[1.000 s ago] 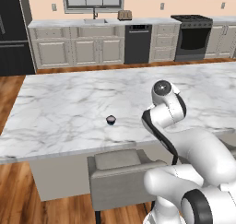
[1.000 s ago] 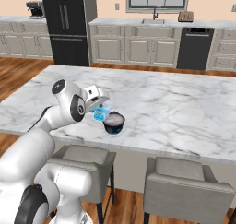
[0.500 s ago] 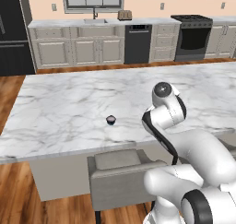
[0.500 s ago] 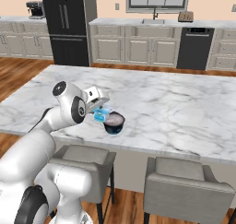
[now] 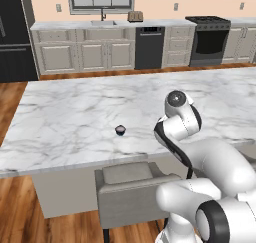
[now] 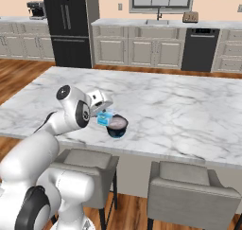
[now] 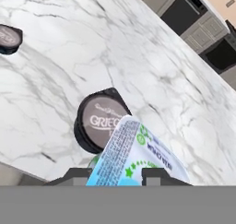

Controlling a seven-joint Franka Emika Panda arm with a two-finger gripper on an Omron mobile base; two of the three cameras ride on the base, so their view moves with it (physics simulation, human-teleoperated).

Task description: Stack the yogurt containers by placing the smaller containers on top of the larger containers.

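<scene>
A: Where was the blue cup (image 7: pixel 138 158)?
B: Pinched between the two dark fingertips (image 7: pixel 159 174) of the gripper (image 6: pixel 101 111), tilted, printed lid toward the camera. Held just above the near-left rim of the wide dark tub (image 6: pixel 117 126), overlapping it in the hand view.

A: Touching the tub?
B: Hard to say. Looked slightly clear of it from the right base view, but too small there to be sure.

A: And the tub itself?
B: Sat upright on the marble island (image 6: pixel 179 106), near the front edge, pale grey top up with lettering on it. Seen in the hand view as well (image 7: pixel 99 119).

A: Jaws?
B: Clamped on the blue cup, one fingertip either side of its body.

A: The tiny dark cup?
B: Stood alone on the island, well apart from the tub, off to the tub's left (image 5: pixel 120 130). In the hand view, up in the far left corner (image 7: pixel 9 38), pale top showing. Upright, nothing on it.

A: Anything else around the tub?
B: Two grey stools (image 6: pixel 189 189) tucked under the island's front edge, below the tub, one to either side. Beyond the island, far behind the tub, a run of pale cabinets with a sink (image 6: pixel 158 22), a black dishwasher (image 6: pixel 200 49) and a black fridge (image 6: pixel 66 25). A black oven (image 5: pixel 209 48) further along that wall in the left base view
</scene>
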